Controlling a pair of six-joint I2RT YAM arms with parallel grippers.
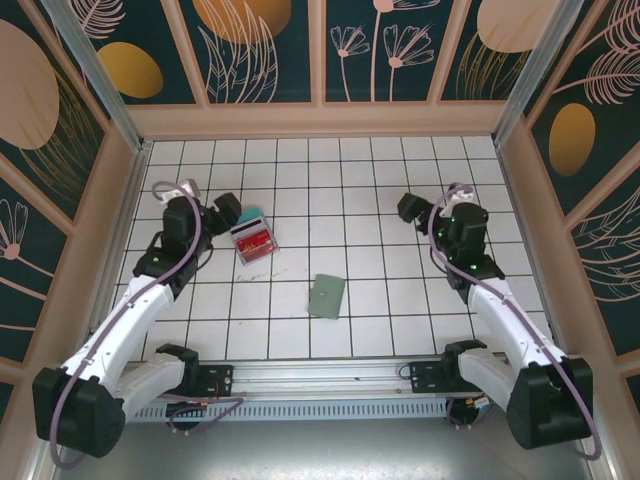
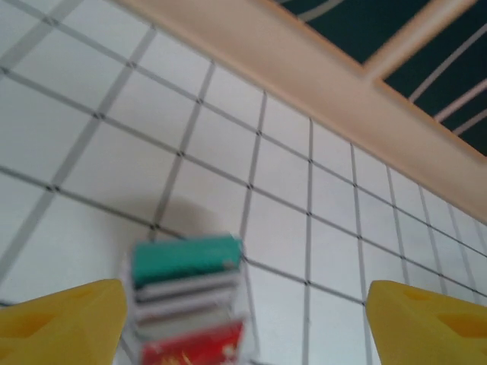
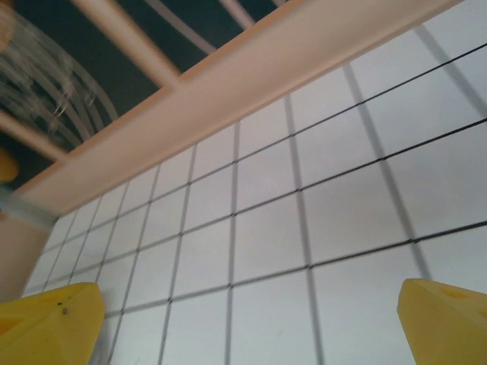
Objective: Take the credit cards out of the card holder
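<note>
From above, the cards [image 1: 253,236] lie in a small loose stack on the tiled table [image 1: 340,190], left of centre. The left gripper [image 1: 226,209] is just beside the stack's upper left edge. The wallet [image 1: 327,296] lies flat and folded, grey-green side up, lower down near the middle of the frame. It is well apart from the cards and from both grippers. The right gripper [image 1: 409,208] hangs over bare tiles right of centre.

The left gripper's jaws stand wide apart and grasp nothing. In its wrist view the yellow fingertips [image 2: 65,323] fill the two bottom corners, and the stack sits low between them, much nearer the left-hand one. That picture is blurred, but that finger is well above the stack and does not touch it. The right gripper is spread just as wide and is empty, with bare tiles between its fingers.

The overhead view gives the wallet's place and the gap from each arm to it. The left wrist view gives the stack up close: a teal card [image 2: 185,258] at the upper end, pale layers beneath it, and a red card [image 2: 194,350] at the bottom edge.
</note>
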